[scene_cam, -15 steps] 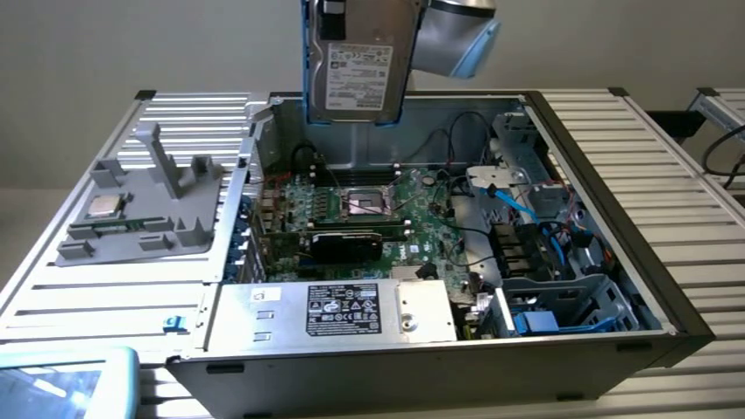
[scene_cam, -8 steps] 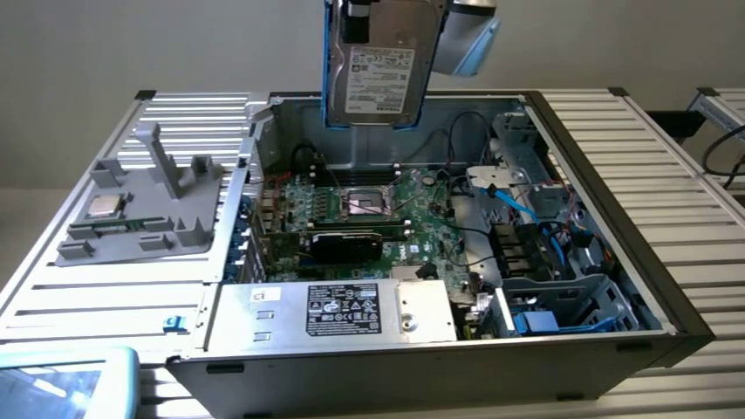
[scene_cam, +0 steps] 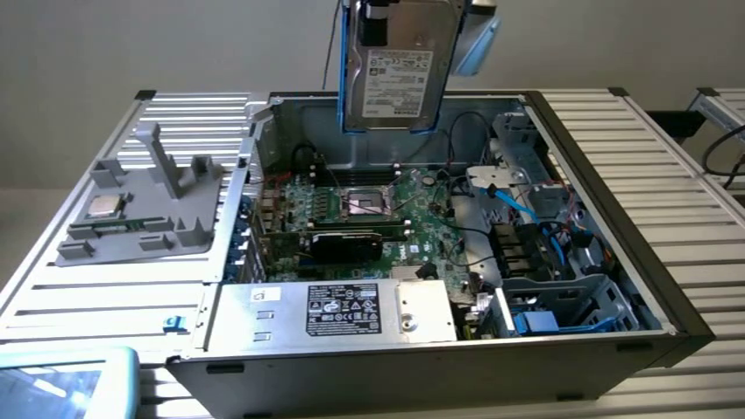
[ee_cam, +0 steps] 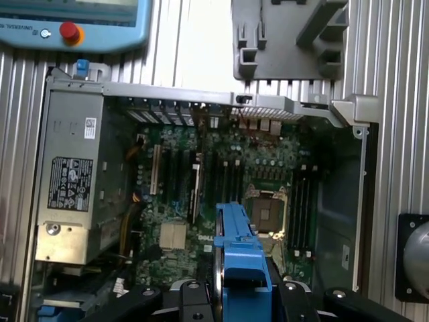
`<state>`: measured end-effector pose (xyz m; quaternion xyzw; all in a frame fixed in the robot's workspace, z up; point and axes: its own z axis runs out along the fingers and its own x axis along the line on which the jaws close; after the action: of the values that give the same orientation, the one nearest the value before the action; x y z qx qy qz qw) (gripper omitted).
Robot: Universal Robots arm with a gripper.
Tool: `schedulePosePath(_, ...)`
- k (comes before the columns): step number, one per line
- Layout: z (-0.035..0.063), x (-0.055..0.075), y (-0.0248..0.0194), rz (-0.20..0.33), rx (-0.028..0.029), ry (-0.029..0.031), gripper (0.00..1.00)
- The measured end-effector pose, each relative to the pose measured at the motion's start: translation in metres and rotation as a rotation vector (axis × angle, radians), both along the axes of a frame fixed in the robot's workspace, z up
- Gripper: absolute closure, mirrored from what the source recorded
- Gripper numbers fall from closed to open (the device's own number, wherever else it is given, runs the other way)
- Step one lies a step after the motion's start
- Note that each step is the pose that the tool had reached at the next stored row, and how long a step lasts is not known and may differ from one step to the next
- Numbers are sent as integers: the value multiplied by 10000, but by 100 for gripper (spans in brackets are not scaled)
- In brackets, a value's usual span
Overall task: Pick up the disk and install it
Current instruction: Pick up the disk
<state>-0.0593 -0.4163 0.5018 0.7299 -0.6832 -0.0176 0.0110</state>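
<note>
The disk (scene_cam: 396, 74), a silver-grey drive with a white label in a bright blue frame, hangs on edge in the air above the rear of the open computer case (scene_cam: 605, 218). My gripper (ee_cam: 241, 298) is shut on it. In the wrist view its black fingers (ee_cam: 194, 302) sit on either side of the blue frame (ee_cam: 240, 258), and the motherboard (ee_cam: 221, 174) with its bare processor socket (ee_cam: 265, 211) lies far below. The top of the disk and the gripper run out of the exterior view at its upper edge.
A grey power supply box (scene_cam: 338, 310) with a black label fills the case's near side. An open drive cage (scene_cam: 570, 305) with blue cables sits at the exterior view's right. A grey fixture (scene_cam: 152, 209) holding a processor chip (scene_cam: 107, 207) lies left of the case. A teach pendant (ee_cam: 74, 27) rests nearby.
</note>
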Motion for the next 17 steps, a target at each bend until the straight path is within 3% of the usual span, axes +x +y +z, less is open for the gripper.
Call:
schedulePosePath(2, 0, 24, -9, 0, -46, -81, 63)
schedulePosePath(5, 0, 53, -40, 0, -65, -142, 63)
schedulePosePath(15, 0, 201, -198, 0, -87, -201, 63)
schedulePosePath(17, 0, 216, -208, 0, -95, -216, 63)
